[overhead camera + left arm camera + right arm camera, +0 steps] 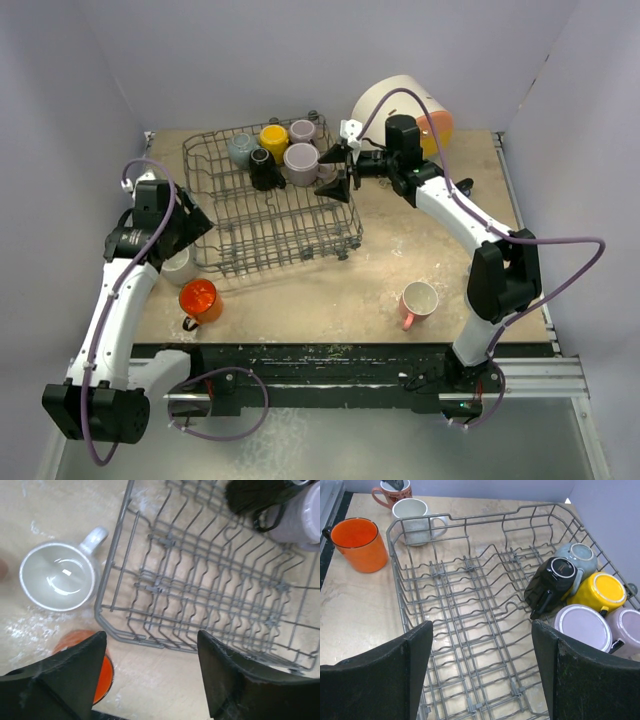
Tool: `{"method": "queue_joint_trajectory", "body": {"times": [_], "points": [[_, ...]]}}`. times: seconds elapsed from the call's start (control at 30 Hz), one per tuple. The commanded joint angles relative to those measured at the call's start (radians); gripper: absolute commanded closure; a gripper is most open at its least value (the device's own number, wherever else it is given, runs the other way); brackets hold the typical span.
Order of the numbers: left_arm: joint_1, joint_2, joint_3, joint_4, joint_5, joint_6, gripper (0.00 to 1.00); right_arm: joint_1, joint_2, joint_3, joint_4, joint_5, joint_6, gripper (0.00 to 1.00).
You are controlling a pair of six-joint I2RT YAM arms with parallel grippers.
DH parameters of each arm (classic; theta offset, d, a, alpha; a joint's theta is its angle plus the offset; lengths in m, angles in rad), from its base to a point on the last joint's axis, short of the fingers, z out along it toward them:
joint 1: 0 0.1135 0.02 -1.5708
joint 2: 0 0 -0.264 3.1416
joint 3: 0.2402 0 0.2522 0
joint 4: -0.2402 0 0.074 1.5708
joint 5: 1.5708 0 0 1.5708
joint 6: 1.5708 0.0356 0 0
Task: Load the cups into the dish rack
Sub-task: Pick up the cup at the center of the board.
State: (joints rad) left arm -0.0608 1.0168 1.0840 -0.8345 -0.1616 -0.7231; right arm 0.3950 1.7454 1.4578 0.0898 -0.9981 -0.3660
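Your left gripper (150,672) and right gripper (482,667) gape empty by the dish rack (290,225).
Beside its corner the white mug (57,576) stands mouth up, handle seemingly rackward.

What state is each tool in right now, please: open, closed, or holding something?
Left tool: open, holding nothing.
Right tool: open, holding nothing.

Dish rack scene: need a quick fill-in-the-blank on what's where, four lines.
1. The grey wire dish rack holds ___ small ceramic mugs.
2. The orange ceramic mug stands ___ the rack.
3. The lone white-lined ceramic mug right of the rack is ___ on the outside.
4. The right arm's fingers stand ___, gripping nothing.
Missing words: five; outside; pink; open.
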Motion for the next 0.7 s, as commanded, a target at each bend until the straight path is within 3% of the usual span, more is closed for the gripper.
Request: {"method": "queue_joint_trajectory", "body": {"times": [0.0,0.13,0.43,0.67], "points": [[0.009,0.04,-0.014,-0.031,-0.019,-0.024,0.29,0.005,-0.013,0.001,0.066,-0.031,0.011,0.19],[0.035,0.093,-0.015,0.001,0.015,-0.011,0.45,0.005,-0.008,-0.001,0.065,-0.018,0.012,0.19],[0.145,0.228,0.047,0.103,0.098,0.056,0.42,0.004,0.0,-0.006,0.059,-0.01,0.018,0.19],[0.147,0.294,0.104,0.026,0.005,-0.011,0.4,0.005,0.002,-0.003,0.064,-0.015,0.022,0.19]]}}
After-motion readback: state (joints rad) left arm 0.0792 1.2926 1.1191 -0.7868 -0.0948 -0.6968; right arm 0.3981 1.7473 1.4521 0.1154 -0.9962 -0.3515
